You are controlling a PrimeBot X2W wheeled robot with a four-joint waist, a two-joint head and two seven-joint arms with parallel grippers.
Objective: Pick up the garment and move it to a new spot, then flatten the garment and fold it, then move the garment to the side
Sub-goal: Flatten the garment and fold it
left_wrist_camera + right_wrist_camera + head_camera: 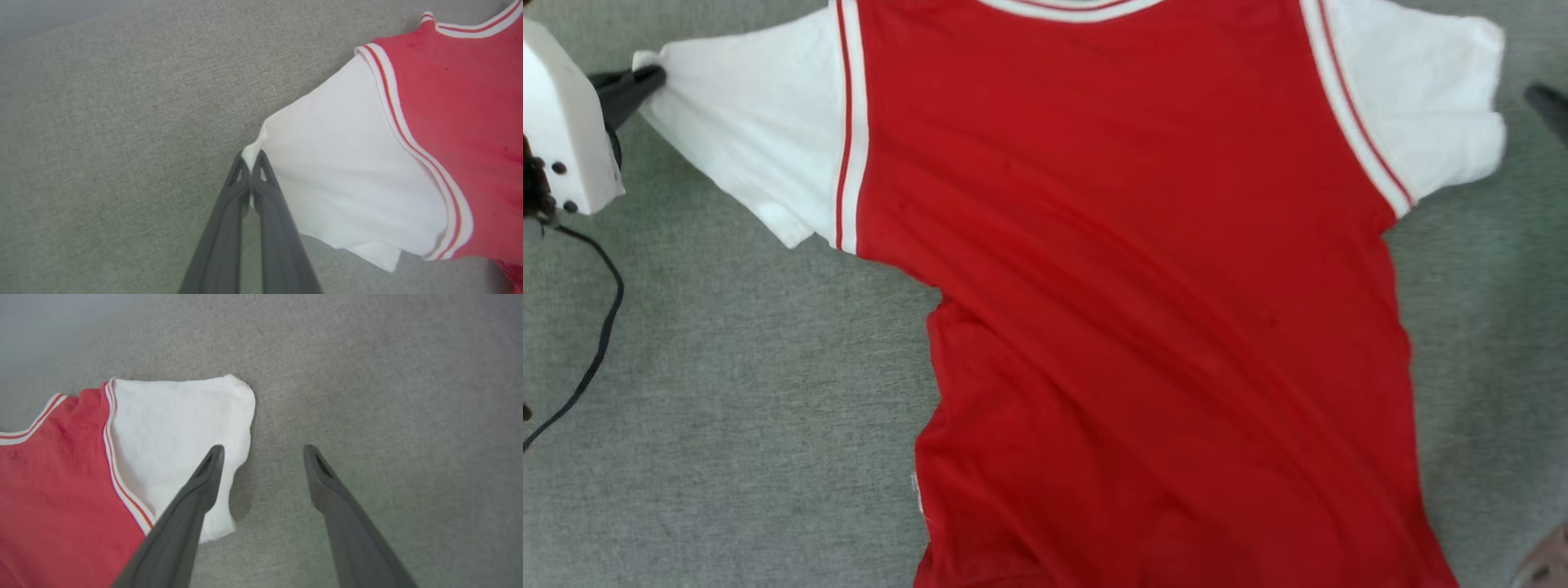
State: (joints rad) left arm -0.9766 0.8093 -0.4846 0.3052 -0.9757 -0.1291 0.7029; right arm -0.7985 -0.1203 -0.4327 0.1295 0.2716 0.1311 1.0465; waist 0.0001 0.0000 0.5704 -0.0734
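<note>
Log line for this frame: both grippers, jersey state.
left gripper: shut on jersey sleeve corner | right gripper: open, beside other sleeve | jersey: spread out

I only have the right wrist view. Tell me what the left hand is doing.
Observer: The left hand is shut on the jersey, pinching the corner of the white sleeve on the robot's left.
Operator: Report how the red body lies.
Observer: Spread across the grey surface with slanting wrinkles; no lettering faces up.
Operator: Name anything else nearby.
Observer: A black cable runs below the pale left forearm.
</note>
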